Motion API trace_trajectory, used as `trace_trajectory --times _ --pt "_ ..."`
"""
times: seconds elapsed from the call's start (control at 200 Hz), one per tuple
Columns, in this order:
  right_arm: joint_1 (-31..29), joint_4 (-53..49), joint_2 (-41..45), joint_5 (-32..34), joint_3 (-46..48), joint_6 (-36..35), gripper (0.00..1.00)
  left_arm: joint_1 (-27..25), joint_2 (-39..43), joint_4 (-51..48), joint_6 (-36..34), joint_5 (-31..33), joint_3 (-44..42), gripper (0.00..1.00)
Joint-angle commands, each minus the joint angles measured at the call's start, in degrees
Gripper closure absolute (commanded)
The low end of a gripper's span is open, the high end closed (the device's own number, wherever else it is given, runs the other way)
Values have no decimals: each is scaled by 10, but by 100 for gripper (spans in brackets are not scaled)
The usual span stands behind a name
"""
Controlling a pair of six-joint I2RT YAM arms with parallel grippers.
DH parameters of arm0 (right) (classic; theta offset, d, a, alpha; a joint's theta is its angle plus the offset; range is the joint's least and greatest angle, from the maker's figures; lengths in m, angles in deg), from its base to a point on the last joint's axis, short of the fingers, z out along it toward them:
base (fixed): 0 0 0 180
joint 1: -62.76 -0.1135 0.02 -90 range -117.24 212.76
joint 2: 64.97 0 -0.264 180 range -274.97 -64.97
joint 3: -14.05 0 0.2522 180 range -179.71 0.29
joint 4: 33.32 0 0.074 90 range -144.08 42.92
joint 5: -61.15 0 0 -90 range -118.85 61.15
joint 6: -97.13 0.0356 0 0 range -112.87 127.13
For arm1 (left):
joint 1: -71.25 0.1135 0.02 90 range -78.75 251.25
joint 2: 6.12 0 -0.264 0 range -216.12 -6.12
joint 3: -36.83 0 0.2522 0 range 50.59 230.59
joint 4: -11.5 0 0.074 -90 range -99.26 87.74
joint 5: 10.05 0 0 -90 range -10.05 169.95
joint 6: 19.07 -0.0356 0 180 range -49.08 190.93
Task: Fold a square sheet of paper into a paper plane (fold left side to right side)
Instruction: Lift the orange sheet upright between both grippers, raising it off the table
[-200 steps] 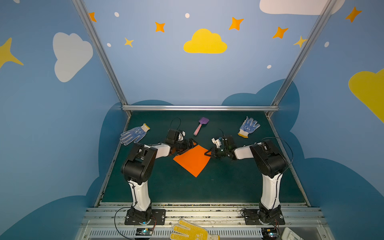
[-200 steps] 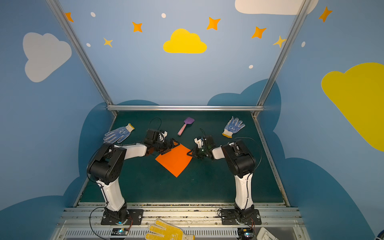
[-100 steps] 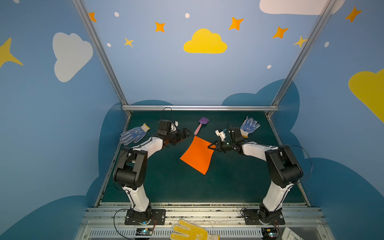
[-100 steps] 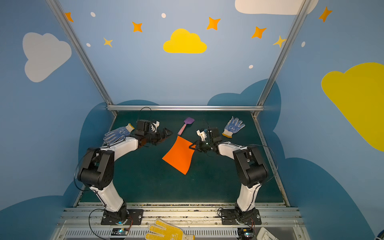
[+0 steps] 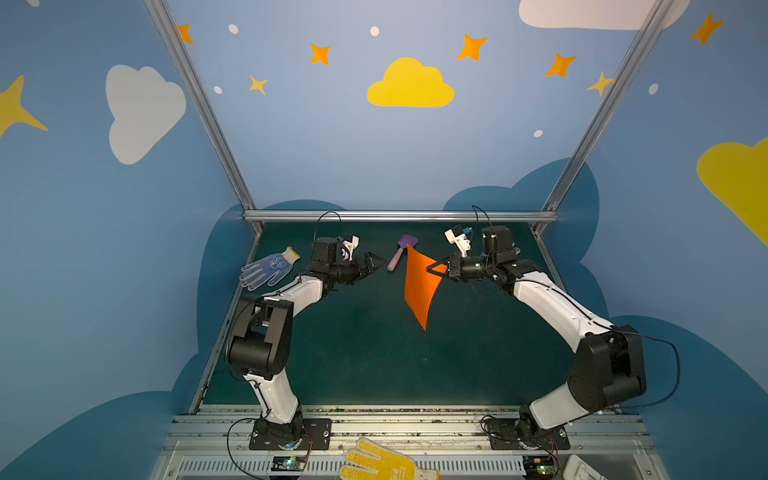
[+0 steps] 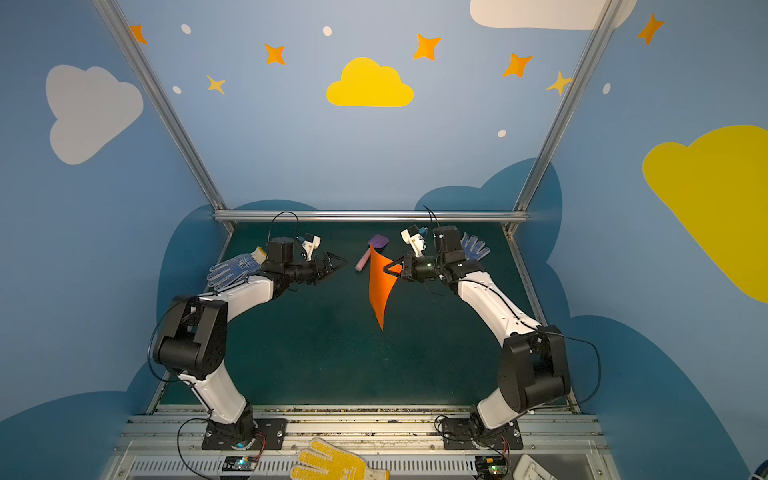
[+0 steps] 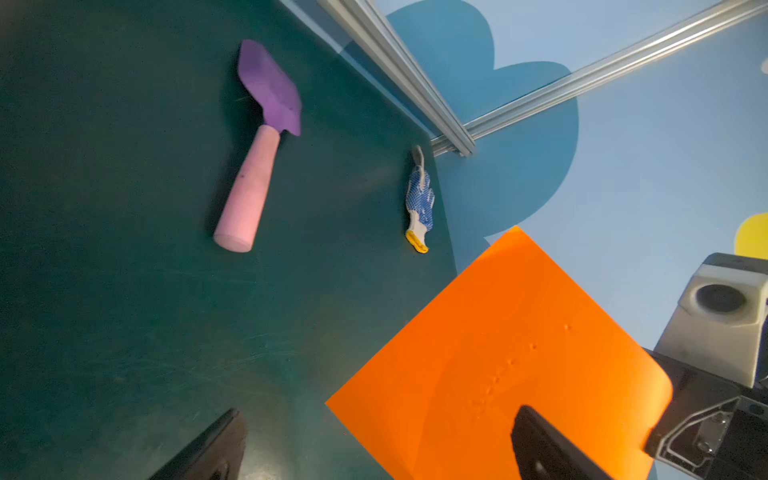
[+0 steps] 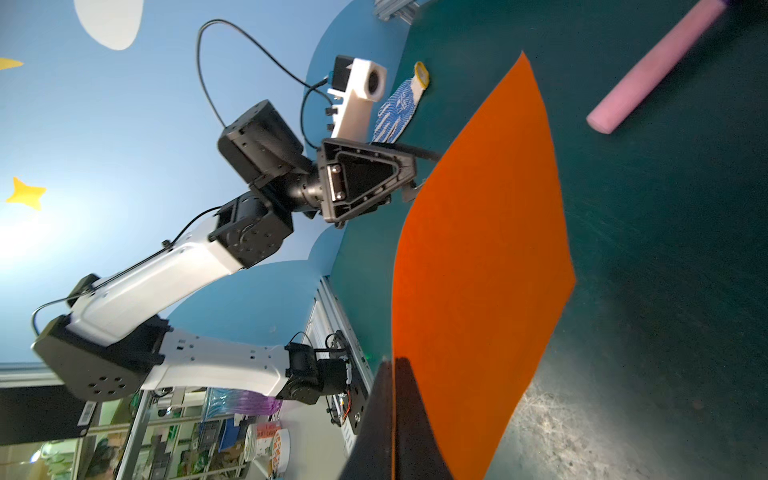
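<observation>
The square sheet of paper (image 5: pixel 419 286) (image 6: pixel 380 286) is plain orange and unfolded. It hangs on edge above the green mat, slightly curved, one corner pointing down. My right gripper (image 5: pixel 433 269) (image 6: pixel 389 268) (image 8: pixel 392 368) is shut on its right corner; in the right wrist view the sheet (image 8: pixel 478 257) runs between the closed fingers. My left gripper (image 5: pixel 376 259) (image 6: pixel 340 262) (image 7: pixel 380 415) is open, left of the sheet and apart from it. In the left wrist view the sheet (image 7: pixel 498 365) takes up the lower right part. No paper plane is in view.
A purple-headed, pink-handled spatula (image 5: pixel 398 252) (image 7: pixel 262 145) lies just behind the sheet. One blue-dotted glove (image 5: pixel 268 268) lies at the far left, another (image 6: pixel 473 247) behind the right arm. A yellow glove (image 5: pixel 382 461) rests on the front rail. The back frame bar (image 5: pixel 399 216) bounds the mat.
My right gripper has lifted the sheet off the mat, up and toward the back, so it now hangs on edge. My left gripper has drawn back to the left, away from it.
</observation>
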State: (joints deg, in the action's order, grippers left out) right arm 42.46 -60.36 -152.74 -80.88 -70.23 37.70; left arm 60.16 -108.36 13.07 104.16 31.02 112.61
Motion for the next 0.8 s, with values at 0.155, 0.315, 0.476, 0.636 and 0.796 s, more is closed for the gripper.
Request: trace_trajectory --times 0.155,0.315,0.476,0.636,0.796 --pt "0 -40 50 -41 -47 4 100 -23 -24 105 18 -98 22 0" --pt "-1 -19 72 -47 -55 32 100 -34 -35 191 75 -134 26 0" --pt "-2 -17 85 -55 -77 43 100 -41 -35 296 148 -150 27 0" --pt "-2 3 90 -61 -88 61 100 -52 -29 337 184 -175 43 0" --pt "0 14 90 -62 -96 67 100 -64 -28 354 199 -194 56 0"
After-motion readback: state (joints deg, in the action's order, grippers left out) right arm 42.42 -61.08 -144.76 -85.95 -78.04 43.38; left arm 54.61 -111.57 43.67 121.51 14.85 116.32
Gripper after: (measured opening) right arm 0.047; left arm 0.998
